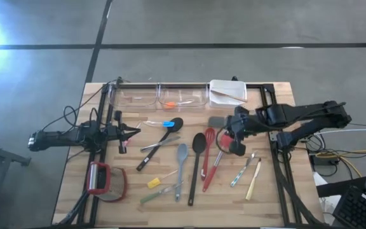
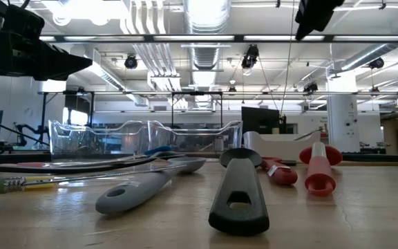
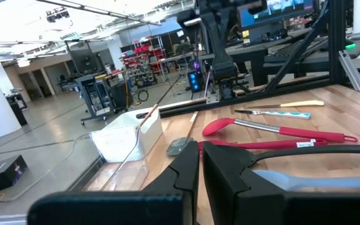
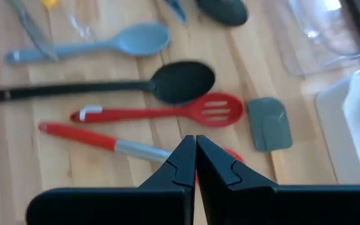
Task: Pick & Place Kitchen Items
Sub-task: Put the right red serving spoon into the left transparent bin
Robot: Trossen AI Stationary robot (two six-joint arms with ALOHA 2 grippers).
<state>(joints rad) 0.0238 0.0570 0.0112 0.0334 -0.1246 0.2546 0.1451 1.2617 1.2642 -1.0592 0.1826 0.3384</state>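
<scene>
- Right gripper (image 1: 236, 147) is up over the right-hand part of the spread, fingers pressed together with nothing between them, hovering above the red utensils
- In its wrist view the red slotted spatula (image 4: 167, 113) lies flat just ahead of the fingertips, black spoon (image 4: 130, 85) beside it, grey spatula head (image 4: 270, 123) off to one side
- Left gripper (image 1: 132, 131) waits by the table's left side, fingers also clamped on nothing
- The kitchen items lie loose on the wooden table (image 1: 284, 197); the clear tubs (image 1: 161, 95) along the far edge hold little, one orange piece (image 1: 168, 105) at most
- Reads as the approach before a pick, I'd say
- Next the right jaws must spread, drop over a handle, then close
</scene>
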